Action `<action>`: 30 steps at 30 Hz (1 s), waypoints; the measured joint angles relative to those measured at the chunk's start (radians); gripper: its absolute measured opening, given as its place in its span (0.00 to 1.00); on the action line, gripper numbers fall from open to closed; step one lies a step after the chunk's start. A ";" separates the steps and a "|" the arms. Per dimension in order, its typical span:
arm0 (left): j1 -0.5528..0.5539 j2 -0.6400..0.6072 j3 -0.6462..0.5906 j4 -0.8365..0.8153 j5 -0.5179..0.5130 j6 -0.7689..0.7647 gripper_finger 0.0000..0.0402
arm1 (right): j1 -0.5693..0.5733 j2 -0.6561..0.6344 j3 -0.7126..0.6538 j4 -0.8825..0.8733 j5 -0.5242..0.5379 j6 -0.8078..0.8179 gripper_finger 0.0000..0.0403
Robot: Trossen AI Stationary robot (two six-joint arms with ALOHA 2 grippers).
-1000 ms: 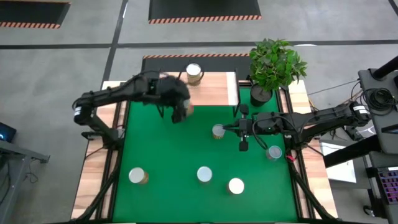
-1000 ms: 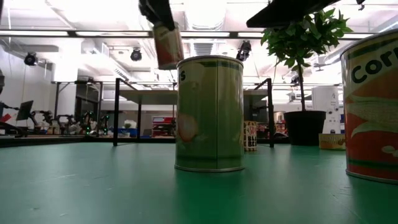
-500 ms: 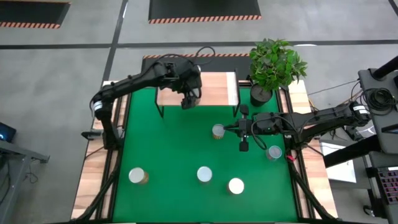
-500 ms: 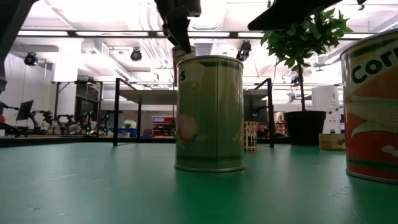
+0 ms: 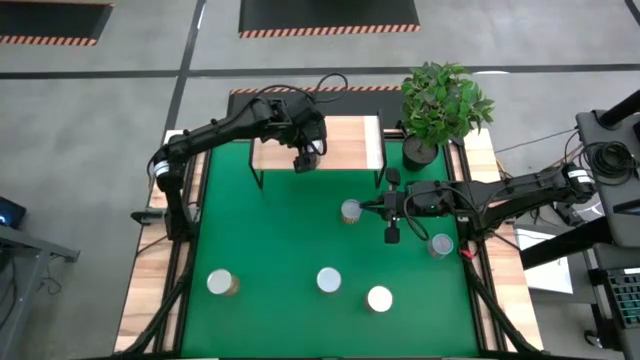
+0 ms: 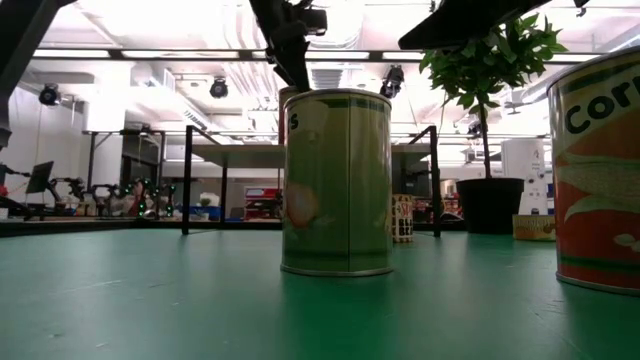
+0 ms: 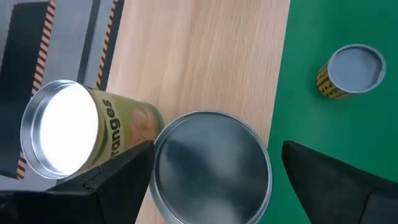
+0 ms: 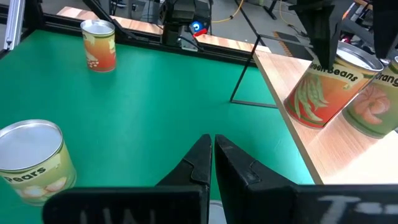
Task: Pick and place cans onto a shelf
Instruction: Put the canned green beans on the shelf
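The shelf (image 5: 345,143) stands at the table's far edge, its light wood top on thin black legs. My left gripper (image 5: 306,160) is over the shelf's front part, open above a green-beans can (image 8: 324,88) with a silver top (image 7: 211,167). An oranges can (image 7: 62,134) stands on the shelf beside it, toward the far edge. My right gripper (image 5: 366,207) is shut and empty, high over the green mat beside a can (image 5: 350,211). Several more cans stand on the mat (image 5: 221,283) (image 5: 329,281) (image 5: 379,298) (image 5: 440,245). My left gripper has let go of the green-beans can. The fingers (image 8: 323,34) come from above, pointing down. The can stands upright on the shelf top.
A potted plant (image 5: 440,105) stands at the far right corner beside the shelf. A pears can (image 8: 31,163) is close by my right gripper. In the low view a can (image 6: 337,182) and a corn can (image 6: 600,170) stand near the camera. Wood borders (image 5: 150,290) flank the mat.
My left gripper has carried the can from above the mat toward the table's far edge and a little right, over the shelf, and has come down. In the last half second it has hardly moved. My right arm has kept still.
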 joint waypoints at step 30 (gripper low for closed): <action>-0.316 -0.607 -0.811 0.634 -0.116 -0.109 0.42 | -0.006 0.007 0.000 -0.044 0.039 0.088 0.02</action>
